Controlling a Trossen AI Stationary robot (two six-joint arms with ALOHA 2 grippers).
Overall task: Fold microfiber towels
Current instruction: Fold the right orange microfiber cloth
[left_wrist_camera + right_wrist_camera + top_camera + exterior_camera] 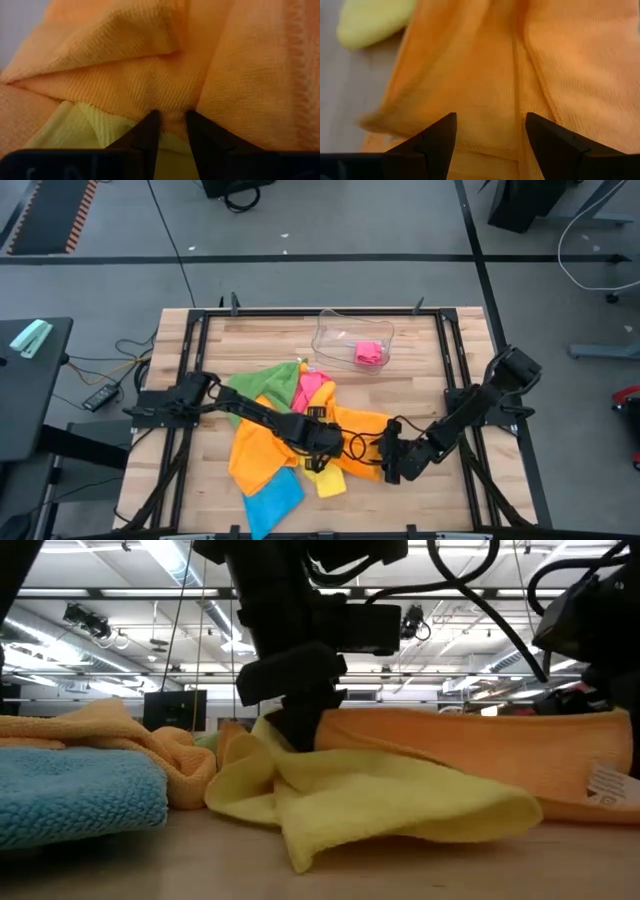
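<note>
Orange towel point(352, 442) heaped mid-table, just in front of the clear tray point(352, 340); left gripper point(169, 116) pinching its fold, fingers nearly together; right gripper point(490, 131) spread over its edge; step: grasping; next likely needs a lift to spread it.

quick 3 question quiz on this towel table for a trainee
1. True or false: the clear tray holds a pink towel.
2. Which towel lies nearest the table's front edge in the high view: A green, B blue, C pink?
3. What colour of cloth is the left pincer pinching?

Key:
1. True.
2. B, the blue towel lies at the front edge; the green towel lies farther back.
3. Orange: its fingers are nearly closed on a fold of the orange towel, with the yellow towel just beneath. The right pincer is open over orange cloth.
</note>
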